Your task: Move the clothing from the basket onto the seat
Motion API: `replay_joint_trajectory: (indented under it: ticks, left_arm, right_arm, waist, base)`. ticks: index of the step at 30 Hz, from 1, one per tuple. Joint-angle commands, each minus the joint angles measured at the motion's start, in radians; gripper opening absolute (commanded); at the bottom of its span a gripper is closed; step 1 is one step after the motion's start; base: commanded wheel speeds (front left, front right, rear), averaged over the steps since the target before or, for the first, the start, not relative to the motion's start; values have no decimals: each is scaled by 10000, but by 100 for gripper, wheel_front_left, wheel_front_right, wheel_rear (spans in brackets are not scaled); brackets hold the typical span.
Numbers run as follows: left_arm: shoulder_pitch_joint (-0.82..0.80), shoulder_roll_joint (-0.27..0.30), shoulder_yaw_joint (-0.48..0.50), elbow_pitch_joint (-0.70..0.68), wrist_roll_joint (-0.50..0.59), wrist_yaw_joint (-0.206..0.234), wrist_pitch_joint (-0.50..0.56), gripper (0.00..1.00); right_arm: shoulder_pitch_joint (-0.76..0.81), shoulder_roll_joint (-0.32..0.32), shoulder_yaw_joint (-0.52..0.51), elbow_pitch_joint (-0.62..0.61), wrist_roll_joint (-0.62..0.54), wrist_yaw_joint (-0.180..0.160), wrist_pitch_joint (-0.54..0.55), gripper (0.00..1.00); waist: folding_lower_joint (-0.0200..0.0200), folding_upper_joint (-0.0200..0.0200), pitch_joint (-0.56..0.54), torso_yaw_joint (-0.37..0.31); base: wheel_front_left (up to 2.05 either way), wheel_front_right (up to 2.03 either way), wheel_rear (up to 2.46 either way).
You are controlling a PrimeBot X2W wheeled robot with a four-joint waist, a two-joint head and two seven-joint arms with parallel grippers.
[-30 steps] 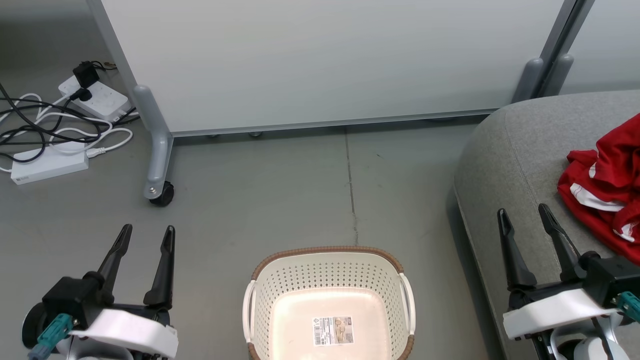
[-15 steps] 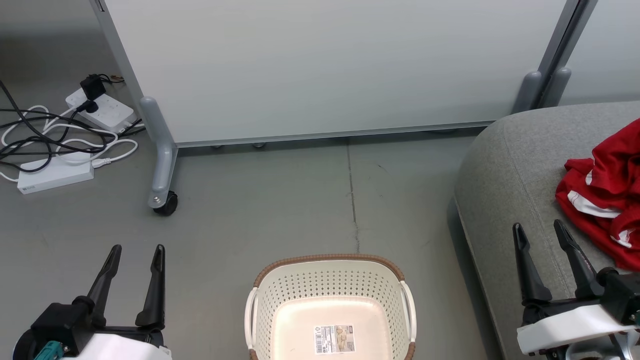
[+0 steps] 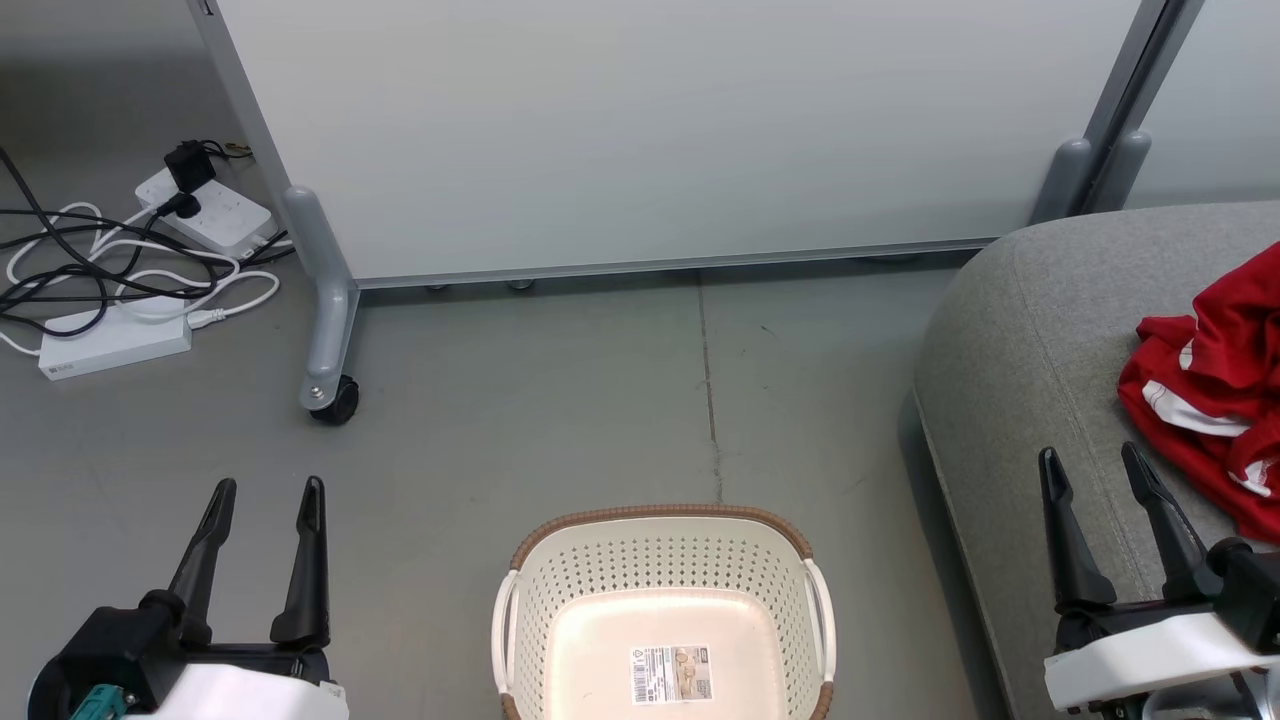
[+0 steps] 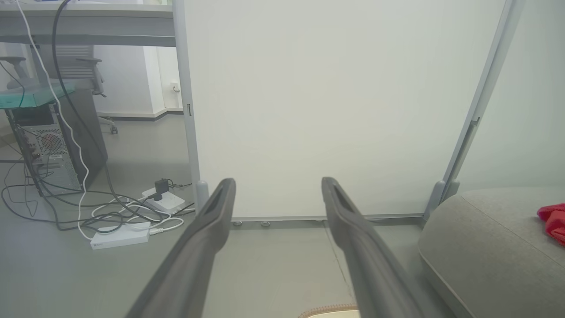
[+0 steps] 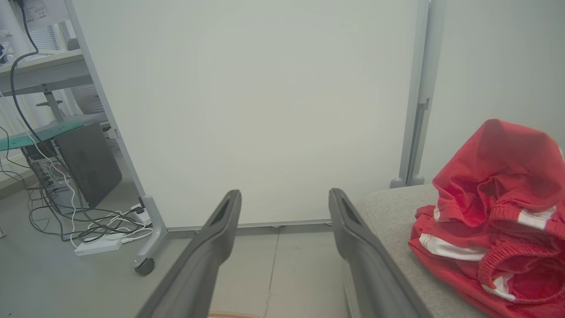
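A: Head view first: what are the arms doing?

B: The left gripper hovers high over the floor left of the basket, its jaws spread wide and holding nothing. The right gripper is the same, parted and empty, above the near edge of the seat.

A: And the clothing?

B: The clothing lies crumpled on the seat, just beside the right gripper. The basket's bottom shows bare apart from its paper label, so I judge the transfer finished and the arms nearly at rest on either side.

A: Anything in the way?

B: No. A wheeled partition stands behind, and power strips with tangled cables lie well off to the left, far from both arms.
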State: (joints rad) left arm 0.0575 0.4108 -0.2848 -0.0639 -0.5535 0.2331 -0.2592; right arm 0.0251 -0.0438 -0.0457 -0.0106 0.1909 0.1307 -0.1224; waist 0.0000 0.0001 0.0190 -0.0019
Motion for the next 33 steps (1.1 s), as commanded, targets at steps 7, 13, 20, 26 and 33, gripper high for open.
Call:
replay_joint_trajectory:
  ticks: [7,13,20,26,33]
  left_arm:
    - [-95,-501,445,292,344,-281,-47,100]
    - [-117,-767,651,505,884,-301,-44,100]
    - [-104,-859,693,739,1320,-386,-44,100]
    - [-111,-831,601,1036,1422,-427,-44,100]
    - [-137,-803,522,1199,1433,-387,-4,100]
  right_arm:
    - [-56,-50,-22,88,115,2,-29,100]
    - [-58,-50,7,157,130,2,-96,100]
    - [-88,-52,39,266,165,2,-102,100]
    - [-6,-50,35,321,152,2,-67,100]
    - [-4,-50,62,346,180,2,-46,100]
  waist:
    - [0,-1,4,-16]
    - [0,-1,-8,-25]
    - [0,-1,-59,-76]
    - [0,-1,-160,-117]
    - [0,-1,-222,-126]
  base:
    - [0,0,0]
    - [0,0,0]
    - [0,0,0]
    - [0,0,0]
    - [0,0,0]
